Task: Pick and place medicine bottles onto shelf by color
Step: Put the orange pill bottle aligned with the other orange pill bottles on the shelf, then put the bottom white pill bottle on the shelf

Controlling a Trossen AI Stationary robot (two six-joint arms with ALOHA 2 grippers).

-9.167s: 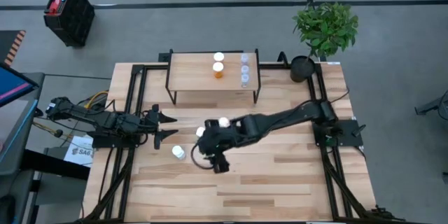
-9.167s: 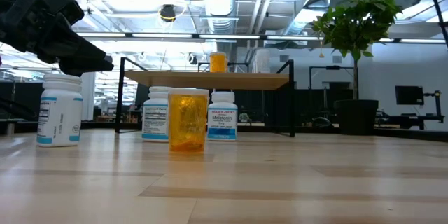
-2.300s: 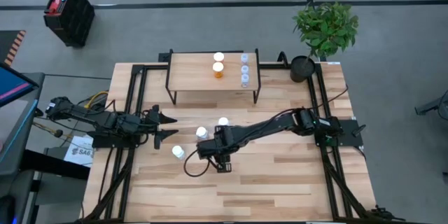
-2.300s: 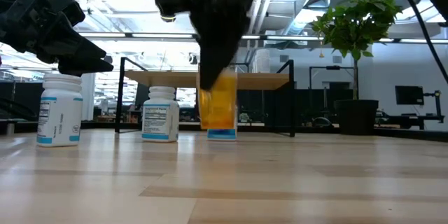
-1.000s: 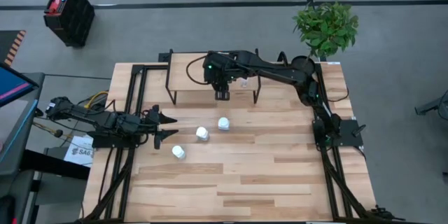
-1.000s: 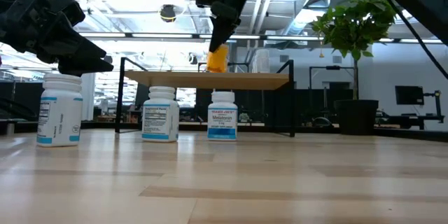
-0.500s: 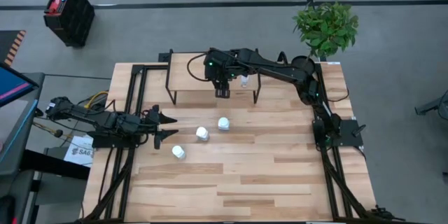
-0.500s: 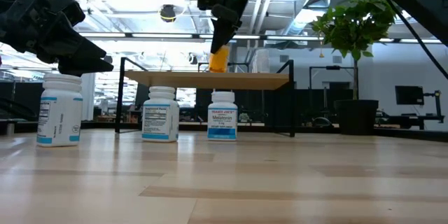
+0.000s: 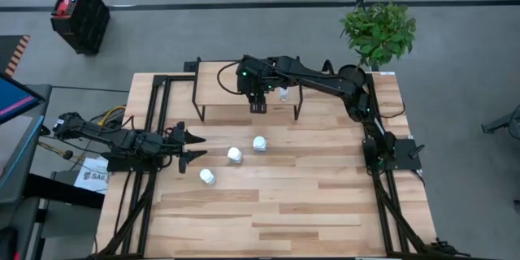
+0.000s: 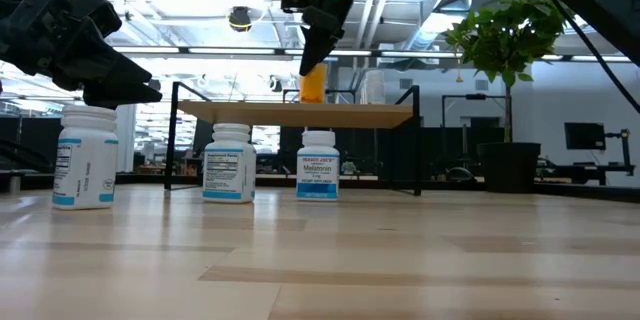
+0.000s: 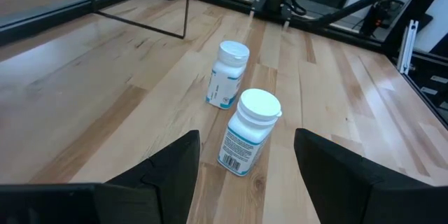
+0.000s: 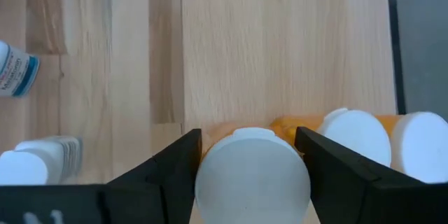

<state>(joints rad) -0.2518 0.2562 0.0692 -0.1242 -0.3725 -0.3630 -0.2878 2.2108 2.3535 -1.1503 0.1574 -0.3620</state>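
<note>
We read "Melatonin" on the white bottle (image 10: 318, 164) standing below the right gripper (image 10: 316, 52); other labels stay illegible.

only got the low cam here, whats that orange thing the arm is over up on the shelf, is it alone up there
Observer: No. In the right wrist view, the right gripper is over an orange bottle with a white cap. It stands upright on the shelf, with two more orange bottles right beside it.
Operator: the three white ones look like theyre under the shelf
Observer: From above they are not. The white bottles stand on the table in front of the shelf, in a loose diagonal.
Operator: and the left arm
Observer: The left gripper waits open at the table's left side, aimed toward those bottles, holding nothing.
</note>
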